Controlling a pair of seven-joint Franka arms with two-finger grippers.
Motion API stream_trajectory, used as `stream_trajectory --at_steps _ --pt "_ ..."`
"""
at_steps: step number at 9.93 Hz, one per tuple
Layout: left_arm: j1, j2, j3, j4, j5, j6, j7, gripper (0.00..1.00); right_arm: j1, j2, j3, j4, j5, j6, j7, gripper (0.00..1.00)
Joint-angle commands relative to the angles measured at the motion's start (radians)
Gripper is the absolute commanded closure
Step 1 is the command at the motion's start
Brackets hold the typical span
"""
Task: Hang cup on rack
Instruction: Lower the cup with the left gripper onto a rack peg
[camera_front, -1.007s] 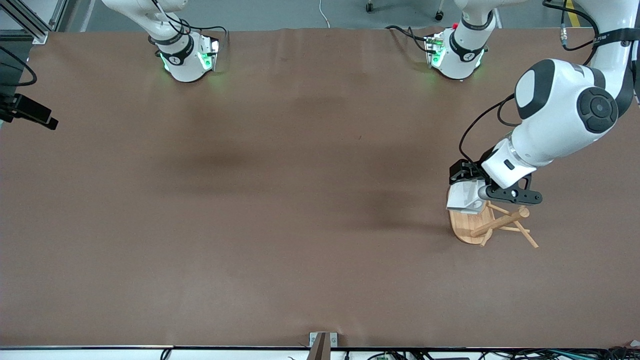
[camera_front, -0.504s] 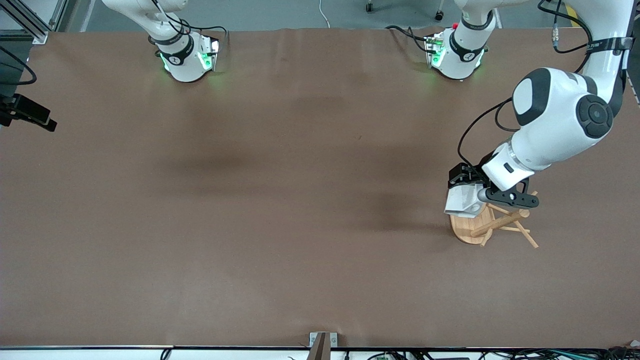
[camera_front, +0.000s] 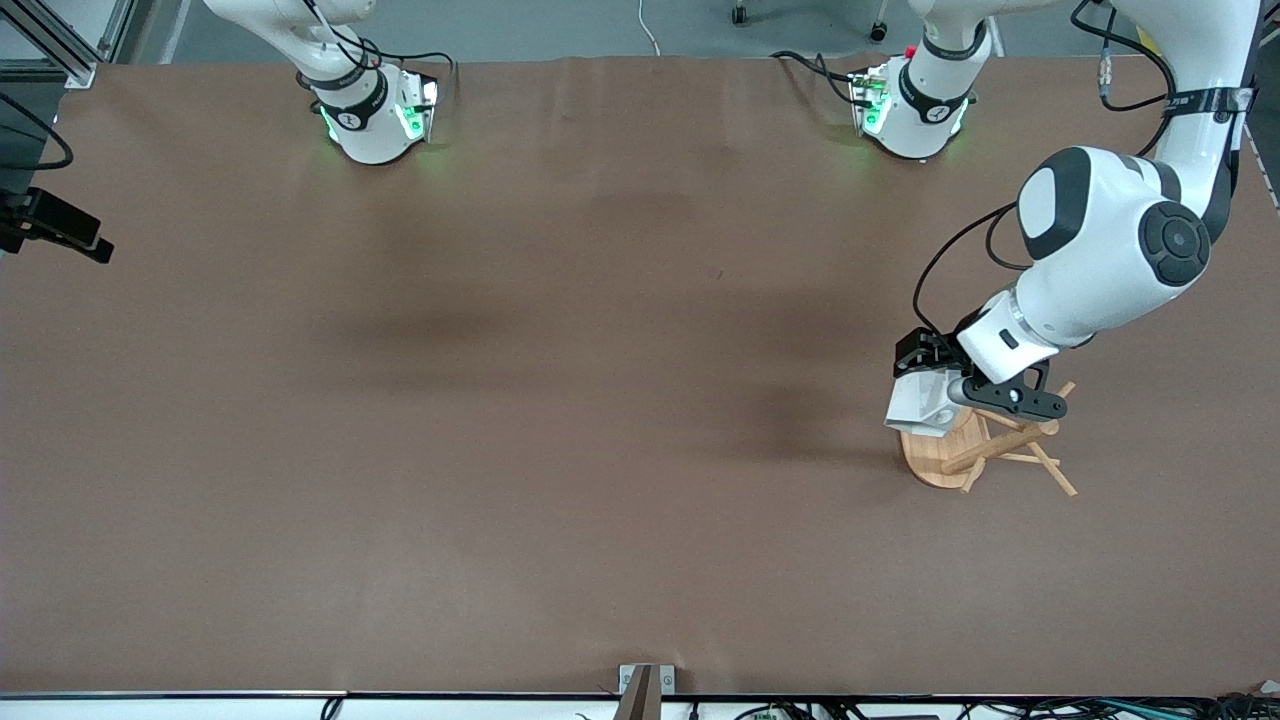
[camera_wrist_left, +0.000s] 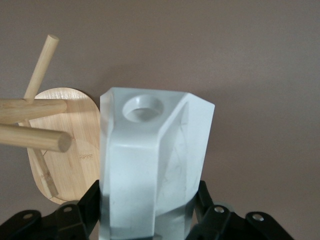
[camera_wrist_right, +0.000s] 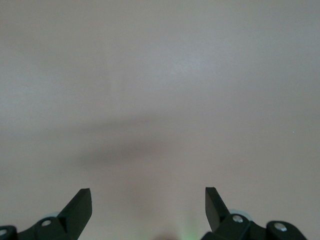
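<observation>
My left gripper (camera_front: 935, 385) is shut on the white faceted cup (camera_front: 918, 404) and holds it in the air over the edge of the rack's oval base (camera_front: 935, 457). The bamboo rack (camera_front: 1000, 445) stands at the left arm's end of the table, its pegs pointing out from the central post. In the left wrist view the cup (camera_wrist_left: 150, 165) fills the middle, its handle tab with the round hole (camera_wrist_left: 143, 108) on top, and the black fingers (camera_wrist_left: 85, 202) press its sides. Two pegs (camera_wrist_left: 35, 137) end just beside the cup, apart from it. My right gripper (camera_wrist_right: 148, 200) is open over bare table.
The brown table (camera_front: 560, 400) is bare apart from the rack. The two arm bases (camera_front: 375, 115) stand along the table's edge farthest from the front camera. A small metal bracket (camera_front: 645, 680) sits at the nearest edge.
My left gripper with the cup has moved down slightly. The right arm has not moved.
</observation>
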Motion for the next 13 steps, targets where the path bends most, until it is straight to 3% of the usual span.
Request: stream_trajectory --at_steps 1,11,12,13 --pt "0.0 0.014 0.031 -0.018 -0.015 0.022 0.021 1.0 -0.01 0.004 0.006 0.01 -0.01 0.004 -0.015 0.0" --pt "0.006 0.018 0.062 -0.016 -0.015 0.036 0.002 0.98 -0.009 0.004 0.008 0.007 -0.008 0.005 -0.016 0.0" --pt "0.014 0.024 0.062 -0.016 -0.016 0.034 0.002 0.93 -0.01 0.004 0.008 0.007 -0.008 0.008 -0.016 0.0" --pt "0.018 0.026 0.062 -0.014 -0.016 0.036 0.002 0.8 -0.01 0.004 0.008 0.007 -0.008 0.007 -0.016 0.0"
